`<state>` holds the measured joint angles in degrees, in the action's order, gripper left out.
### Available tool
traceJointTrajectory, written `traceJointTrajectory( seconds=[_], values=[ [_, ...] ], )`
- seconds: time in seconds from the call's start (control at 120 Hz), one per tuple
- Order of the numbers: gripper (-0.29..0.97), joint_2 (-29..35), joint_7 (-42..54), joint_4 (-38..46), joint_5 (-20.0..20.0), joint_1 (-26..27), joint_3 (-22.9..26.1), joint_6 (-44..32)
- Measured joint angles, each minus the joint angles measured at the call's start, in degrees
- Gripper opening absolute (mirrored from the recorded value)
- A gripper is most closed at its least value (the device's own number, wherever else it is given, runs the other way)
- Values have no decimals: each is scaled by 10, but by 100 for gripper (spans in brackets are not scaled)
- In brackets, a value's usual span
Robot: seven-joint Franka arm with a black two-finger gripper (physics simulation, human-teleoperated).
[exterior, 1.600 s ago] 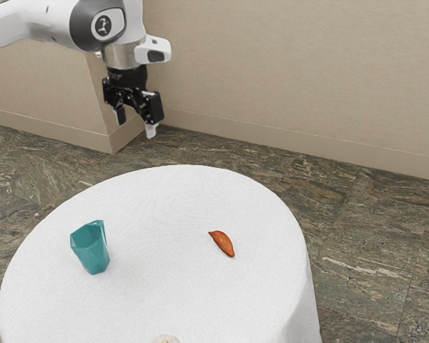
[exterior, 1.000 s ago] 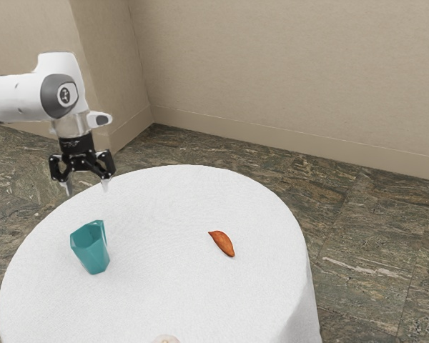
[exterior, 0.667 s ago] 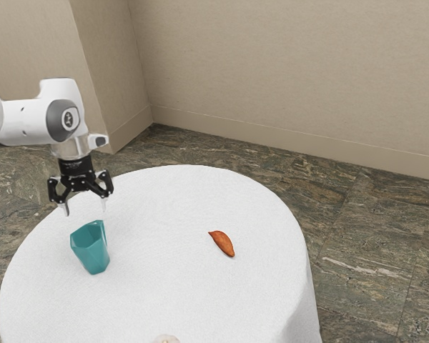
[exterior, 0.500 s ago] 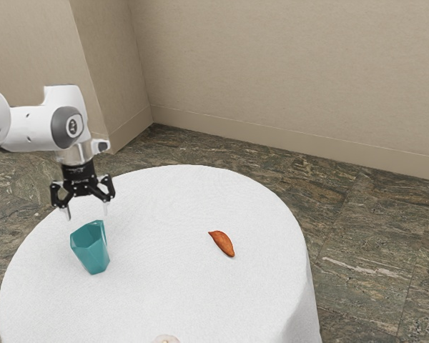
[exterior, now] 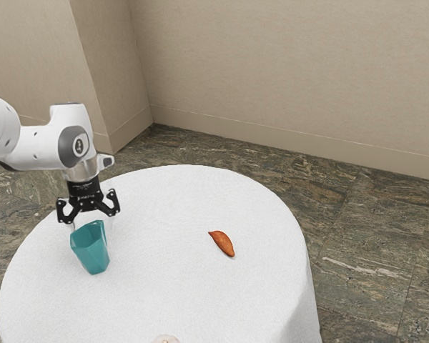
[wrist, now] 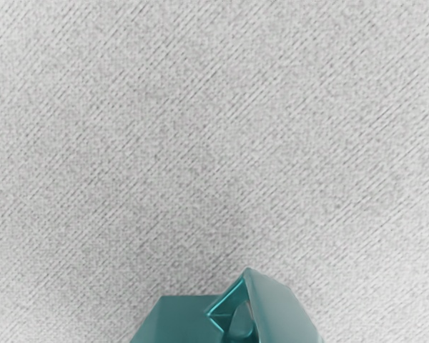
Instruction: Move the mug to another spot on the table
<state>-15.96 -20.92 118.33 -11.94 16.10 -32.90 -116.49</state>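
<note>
A teal faceted mug (exterior: 91,248) stands upright on the round white table (exterior: 171,286), toward the exterior view's left. My gripper (exterior: 88,224) hangs directly over the mug's rim, fingers open and pointing down, their tips reaching to about the rim on either side. From the wrist view, the mug (wrist: 232,316) lies just under my hand, its angular rim and inside visible against the white cloth.
An orange wedge-shaped item (exterior: 222,243) lies near the table's middle, well to the exterior view's right of the mug. A small pale object (exterior: 166,338) peeks in at the table's front edge. Stone floor and beige walls surround the table.
My arm has swung from high at the back down and toward the exterior view's left, then lowered steadily until the open gripper sits at the mug's rim. The mug has not moved.
</note>
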Motion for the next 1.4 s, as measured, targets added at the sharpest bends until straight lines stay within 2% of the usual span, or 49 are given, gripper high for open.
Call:
traceJointTrajectory(
  seconds=[0.333, 0.775, 1.058, 1.4],
  values=[
    [56, 1, -9, -1, -1, 0, 0, -10],
    [52, 1, 7, 5, 1, 0, 2, -3],
    [22, 4, 24, 4, 3, 0, 2, -4],
    [5, 28, 34, 1, 14, 0, 9, -2]
  ],
)
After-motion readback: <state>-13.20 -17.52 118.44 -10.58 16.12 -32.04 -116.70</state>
